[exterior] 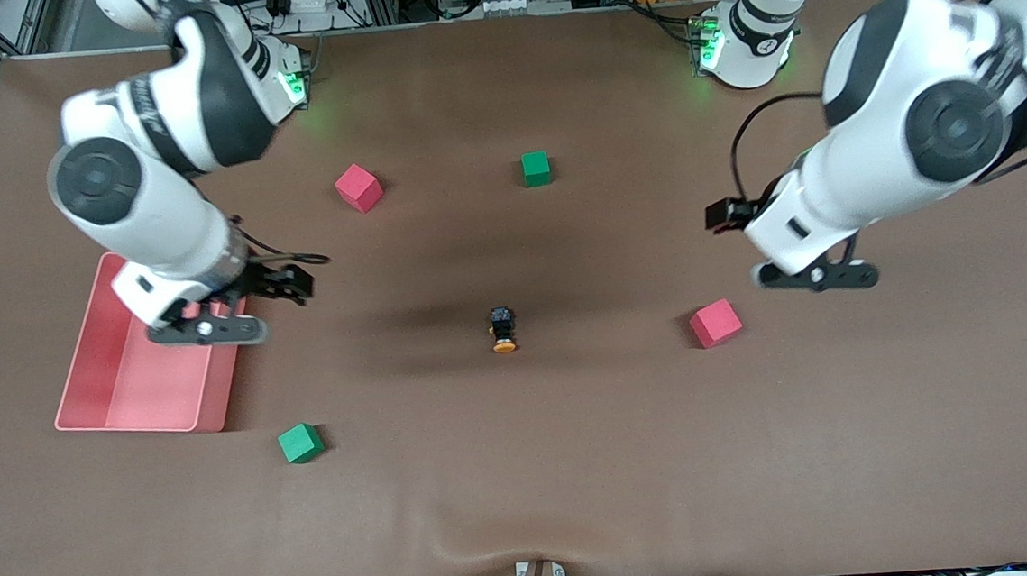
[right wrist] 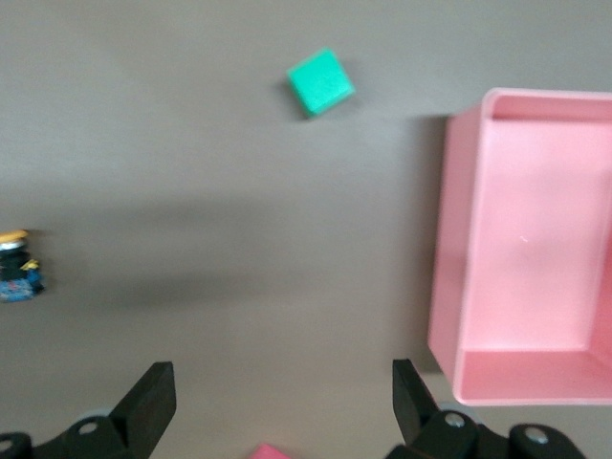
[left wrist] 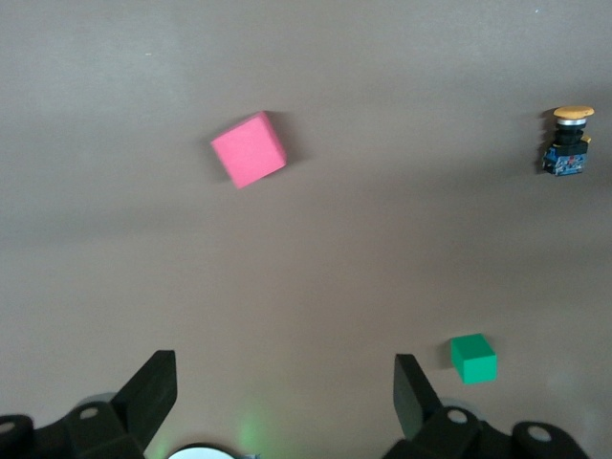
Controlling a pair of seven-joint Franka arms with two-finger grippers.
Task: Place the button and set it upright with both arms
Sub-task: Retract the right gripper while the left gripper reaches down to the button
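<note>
The button (exterior: 503,329) lies on its side in the middle of the table, black body toward the robots, orange cap toward the front camera. It also shows in the left wrist view (left wrist: 567,143) and in the right wrist view (right wrist: 17,268). My left gripper (exterior: 818,277) hangs open and empty over the cloth near a red cube (exterior: 716,323); its open fingers frame bare cloth in its wrist view (left wrist: 284,361). My right gripper (exterior: 209,330) hangs open and empty over the pink tray's (exterior: 84,354) rim, its fingers wide apart in its wrist view (right wrist: 282,368).
A second red cube (exterior: 358,188) and a green cube (exterior: 536,168) lie nearer the robots' bases. Another green cube (exterior: 300,443) lies nearer the front camera, beside the tray. The tray stands toward the right arm's end. Brown cloth covers the table.
</note>
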